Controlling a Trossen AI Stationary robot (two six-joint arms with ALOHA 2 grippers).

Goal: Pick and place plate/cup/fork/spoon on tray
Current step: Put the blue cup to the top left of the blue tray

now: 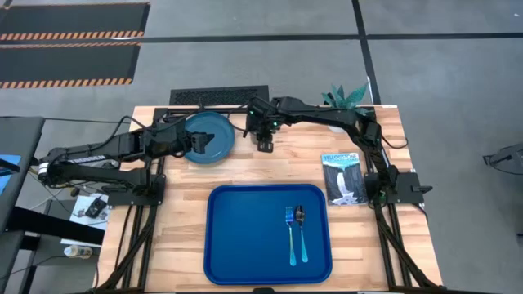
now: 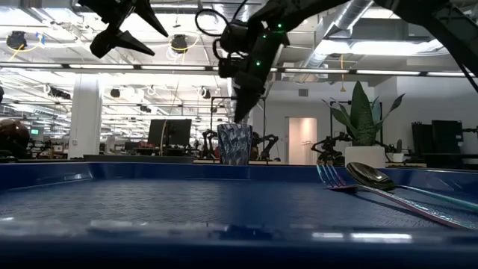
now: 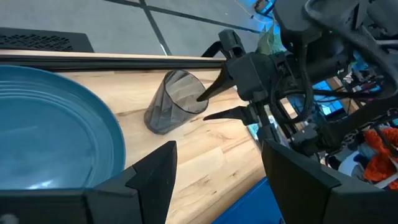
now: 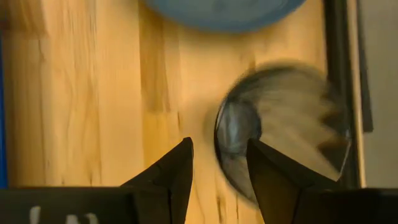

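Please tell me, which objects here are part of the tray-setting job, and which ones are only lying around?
Part of the job:
tray
plate, still on the table
cup, on the table under the right gripper
fork and spoon, both on the tray

Only lying around:
potted plant
printed packet

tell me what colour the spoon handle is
Light blue, on the spoon lying in the tray; the high view shows it best.
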